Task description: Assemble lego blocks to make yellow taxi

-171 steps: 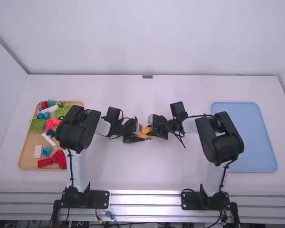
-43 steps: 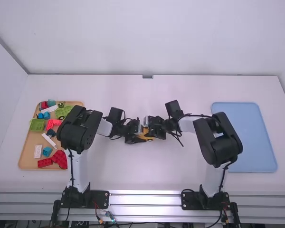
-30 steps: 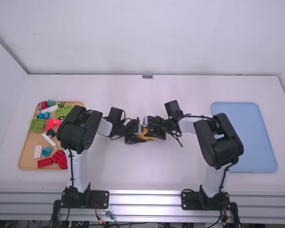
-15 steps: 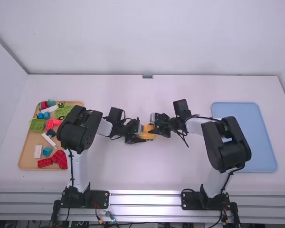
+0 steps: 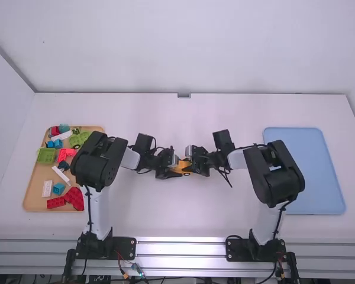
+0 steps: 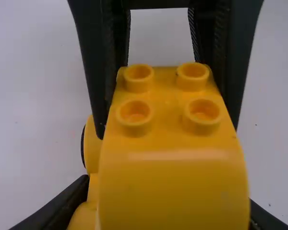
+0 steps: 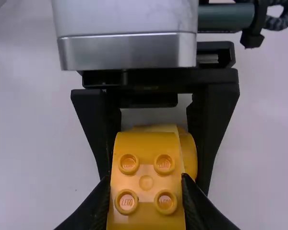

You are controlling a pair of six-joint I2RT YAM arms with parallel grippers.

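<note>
Yellow taxi (image 5: 183, 166), partly built, sits in the high view near the middle of the white table (image 5: 165, 216), between the left gripper (image 5: 177, 168) and the right gripper (image 5: 191, 166); one dark-rimmed wheel (image 5: 186, 174) shows on its near side; at the left, a wooden tray (image 5: 32, 188) bears loose red blocks (image 5: 56, 202), a green block (image 5: 45, 155), a blue block (image 5: 59, 189) and white pieces (image 5: 47, 189); a blue tray (image 5: 313, 171) lies at the right, well apart from the work.

Seen from the left wrist, the body carries a block with a sloped face (image 6: 173, 191) and four bare studs (image 6: 192, 75); the left claw pinches the taxi low down, its fingers either side, while the right one's fingers flank the studded part.

Seen from the right wrist, that claw is closed on a rounded studded block (image 7: 146, 184) of the same taxi; body and wheels seem joined, so I judge the build well along; what is left is probably pressing this block home; whether it is fully seated, or another piece is due, I cannot tell.
</note>
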